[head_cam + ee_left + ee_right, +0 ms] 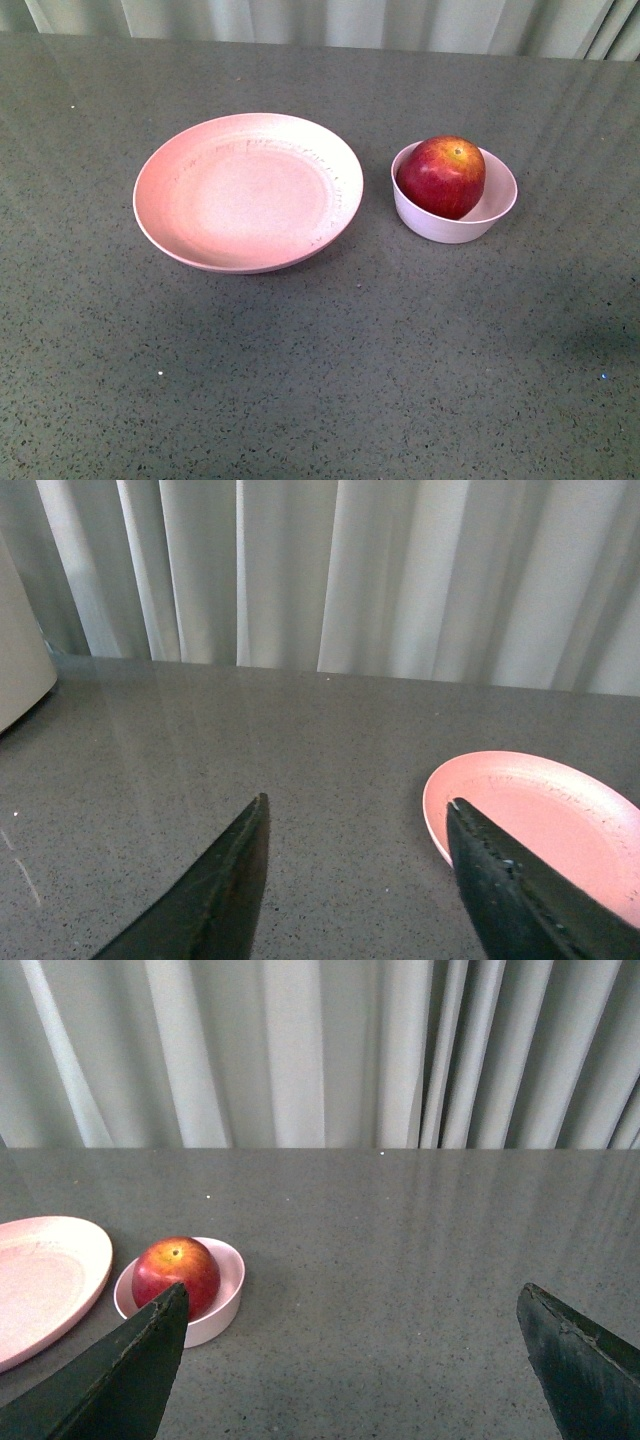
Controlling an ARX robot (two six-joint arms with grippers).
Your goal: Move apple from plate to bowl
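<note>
The dark-red apple (442,176) with a yellow patch near its stem sits inside the small pale bowl (490,215), to the right of the wide pink plate (160,165), which holds nothing. Neither arm shows in the front view. In the left wrist view my left gripper (358,815) is open over bare table, with the plate (560,810) just beyond one finger. My right gripper (352,1300) is open wide over the table in its own wrist view, where the apple (177,1271) rests in the bowl (228,1295) off to one side, next to the plate (45,1280).
The grey speckled table (320,380) stretches around the dishes. Pale curtains (330,20) hang behind its far edge. A cream-coloured object (20,650) stands at the table's side in the left wrist view.
</note>
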